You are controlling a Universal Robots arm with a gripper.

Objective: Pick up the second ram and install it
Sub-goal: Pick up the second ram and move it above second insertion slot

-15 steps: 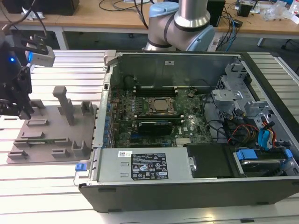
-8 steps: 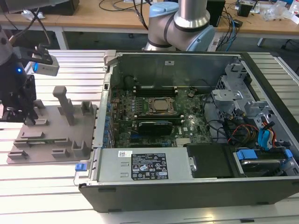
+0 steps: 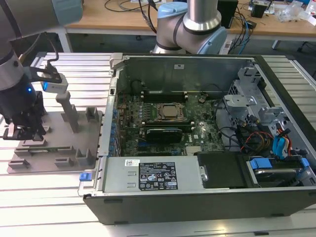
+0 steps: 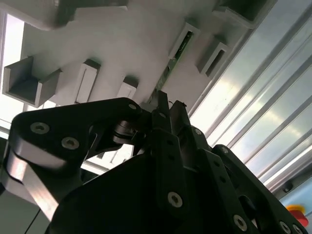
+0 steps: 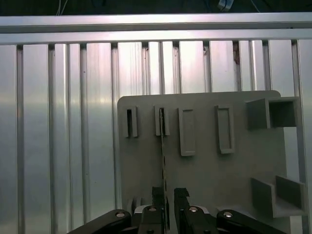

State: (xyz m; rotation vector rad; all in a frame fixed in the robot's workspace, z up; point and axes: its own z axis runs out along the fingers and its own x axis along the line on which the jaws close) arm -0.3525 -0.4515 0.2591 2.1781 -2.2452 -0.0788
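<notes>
Over grey holder plate [image 5: 204, 170] on table [image 5: 63, 122], gripper [image 5: 169, 191] sits narrow above second ram [image 5: 162, 146], standing on edge in holder slots [image 5: 167, 127]; slight gap shows one side. We judge: centre on board, close evenly, keep stick vertical.

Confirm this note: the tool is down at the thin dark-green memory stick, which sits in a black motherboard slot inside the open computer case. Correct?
Not correct. The thin dark-green memory stick stands on edge in the flat grey plastic holder plate, outside the open black computer case; the first wrist view shows it. The tool is still above it.
</notes>
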